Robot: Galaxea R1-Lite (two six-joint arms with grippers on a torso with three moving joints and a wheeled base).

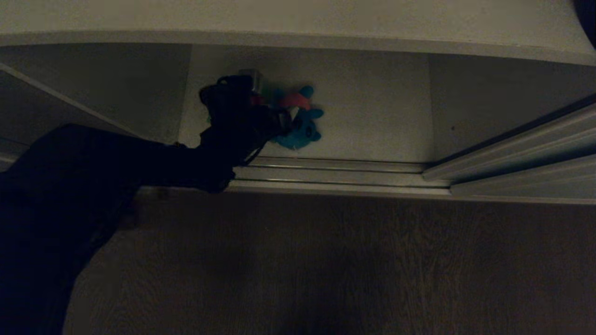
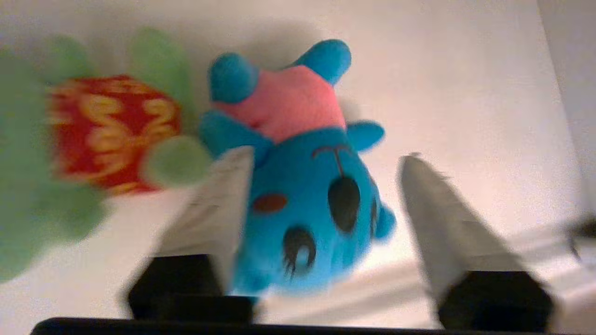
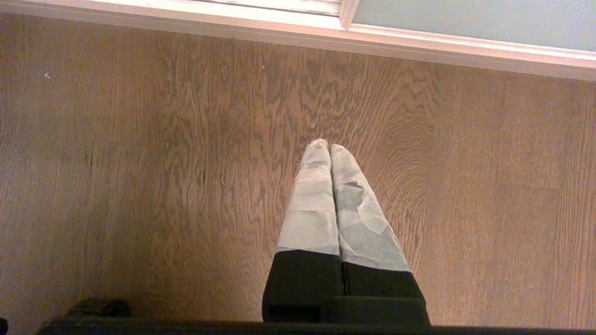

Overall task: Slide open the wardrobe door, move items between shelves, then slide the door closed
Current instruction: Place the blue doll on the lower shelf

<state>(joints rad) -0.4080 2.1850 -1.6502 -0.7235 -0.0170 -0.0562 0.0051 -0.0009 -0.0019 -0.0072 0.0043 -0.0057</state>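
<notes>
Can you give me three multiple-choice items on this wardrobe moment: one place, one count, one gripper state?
1. Where does the blue plush toy with the pink top lie?
A. on the brown wooden floor
B. on the white flat shelf board
C. in the metal door track

2. How many plush toys show in the left wrist view?
A. one
B. two
C. three

3. How does the right gripper stand?
A. shut, holding nothing
B. wide open
C. shut on a toy

Key: 1 B, it rests on the white flat shelf board. 2 B, the green plush toy with the red patch sits beside the blue one. 3 A, its fingertips meet above the brown wooden floor.
</notes>
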